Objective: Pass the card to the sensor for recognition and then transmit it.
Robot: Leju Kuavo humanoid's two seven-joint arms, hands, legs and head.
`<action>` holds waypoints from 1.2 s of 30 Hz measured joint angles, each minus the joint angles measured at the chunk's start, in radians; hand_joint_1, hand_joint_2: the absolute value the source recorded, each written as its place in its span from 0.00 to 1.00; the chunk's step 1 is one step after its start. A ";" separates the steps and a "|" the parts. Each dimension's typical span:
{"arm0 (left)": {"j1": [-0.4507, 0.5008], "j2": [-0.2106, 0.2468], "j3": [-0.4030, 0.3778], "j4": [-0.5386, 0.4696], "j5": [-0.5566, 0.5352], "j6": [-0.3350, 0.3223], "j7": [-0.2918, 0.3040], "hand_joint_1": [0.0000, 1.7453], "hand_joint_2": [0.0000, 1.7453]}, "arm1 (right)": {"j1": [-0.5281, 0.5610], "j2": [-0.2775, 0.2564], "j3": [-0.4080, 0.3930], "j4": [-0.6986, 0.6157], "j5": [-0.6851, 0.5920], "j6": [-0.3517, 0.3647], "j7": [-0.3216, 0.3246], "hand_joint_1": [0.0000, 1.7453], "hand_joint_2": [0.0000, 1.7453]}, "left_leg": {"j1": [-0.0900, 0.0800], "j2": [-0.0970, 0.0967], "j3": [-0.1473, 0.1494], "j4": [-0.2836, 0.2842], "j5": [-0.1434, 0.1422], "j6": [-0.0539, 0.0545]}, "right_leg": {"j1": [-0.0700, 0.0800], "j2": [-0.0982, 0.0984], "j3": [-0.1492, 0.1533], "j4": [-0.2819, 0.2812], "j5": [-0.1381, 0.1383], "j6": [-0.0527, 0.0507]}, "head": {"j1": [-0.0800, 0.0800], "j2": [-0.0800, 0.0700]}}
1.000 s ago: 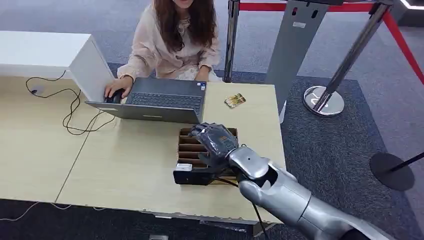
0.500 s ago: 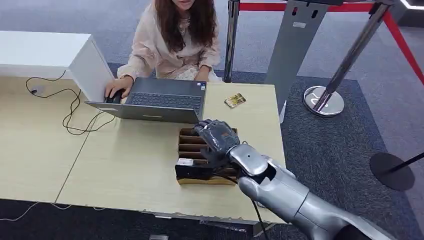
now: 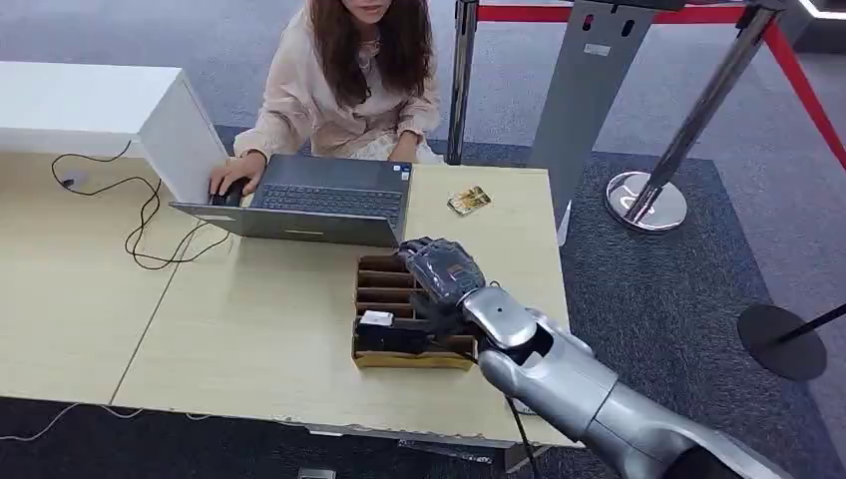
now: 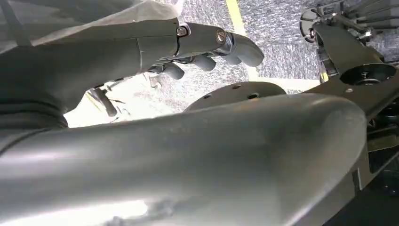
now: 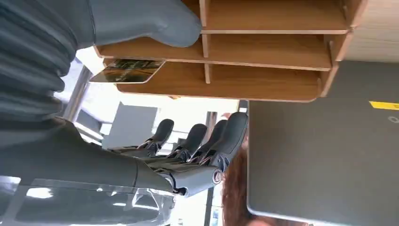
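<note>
A small printed card [image 3: 469,201] lies flat on the table near its far edge, beyond the wooden slotted box [image 3: 384,279]. My right hand [image 3: 444,271] hovers over the right half of that box, fingers [image 5: 207,141] stretched out and apart from the thumb [image 5: 155,21], holding nothing. In the right wrist view a card [image 5: 129,70] shows at the box's [image 5: 263,52] edge near the thumb; I cannot tell whether it touches the hand. A black part [image 3: 392,336] with a white label is fixed to my right wrist, over the box's front row. My left hand [image 4: 211,52] hangs over the floor, holding nothing.
An open laptop [image 3: 309,205] stands just behind the box, with a person [image 3: 349,80] seated at it, one hand on a mouse. Cables [image 3: 150,225] trail over the left of the table [image 3: 249,339]. A stanchion base [image 3: 645,200] and a grey pillar [image 3: 589,90] stand to the right.
My right hand has shifted right and a little further over the box. The black part on my right wrist is now beyond the box's front wall instead of covering it.
</note>
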 joint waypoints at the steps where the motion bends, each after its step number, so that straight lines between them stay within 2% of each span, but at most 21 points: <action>1: 0.000 0.000 0.000 0.000 0.001 0.000 0.000 0.00 0.00 | 0.000 0.000 -0.001 0.003 0.001 0.000 0.001 0.35 1.00 | 0.000 0.000 0.000 0.000 0.000 0.000 | 0.000 0.000 0.000 0.000 0.000 0.000 | 0.000 0.000; 19: 0.014 0.000 0.002 0.000 0.013 0.009 -0.010 0.00 0.00 | 0.000 -0.002 -0.019 0.034 0.063 -0.027 0.032 0.35 1.00 | 0.000 0.000 0.000 0.000 0.000 0.000 | 0.000 0.000 0.000 0.000 0.000 0.000 | 0.000 0.000; 36: 0.015 0.000 0.002 0.000 0.014 0.007 -0.017 0.00 0.00 | 0.000 -0.008 -0.029 0.040 0.080 -0.014 0.046 0.41 1.00 | 0.000 0.000 0.000 0.000 0.000 0.000 | 0.000 0.000 0.000 0.000 0.000 0.000 | 0.000 0.000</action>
